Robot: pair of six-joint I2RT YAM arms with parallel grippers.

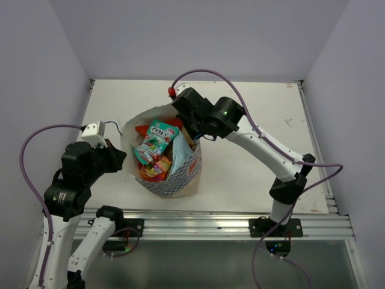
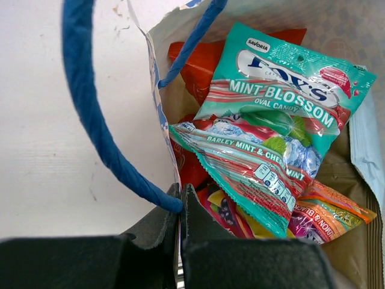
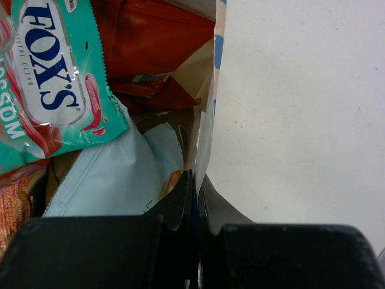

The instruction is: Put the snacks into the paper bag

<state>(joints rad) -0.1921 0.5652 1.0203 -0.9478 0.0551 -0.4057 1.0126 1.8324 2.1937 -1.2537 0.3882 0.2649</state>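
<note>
The paper bag [image 1: 180, 180] stands upright mid-table, checkered blue and white outside, its mouth wide. The snacks lie inside it. A teal mint packet [image 1: 161, 135] [image 2: 283, 96] [image 3: 48, 78] lies on top, over a red chip bag [image 2: 192, 66] [image 3: 156, 36], a light-blue chip bag [image 3: 108, 180] [image 1: 183, 158] and small red-yellow packets [image 2: 325, 217]. My left gripper [image 1: 123, 158] [image 2: 179, 195] is shut on the bag's left rim [image 2: 157, 102], by the blue cord handle [image 2: 90, 114]. At the bag's far right rim [image 3: 207, 132], my right gripper [image 1: 191, 133] [image 3: 197, 180] is shut on the paper.
The white table [image 1: 252, 162] has raised edges at the sides and a metal rail [image 1: 210, 223] along the near edge. Purple cables [image 1: 252, 120] loop over both arms. Grey walls close in the left, right and back.
</note>
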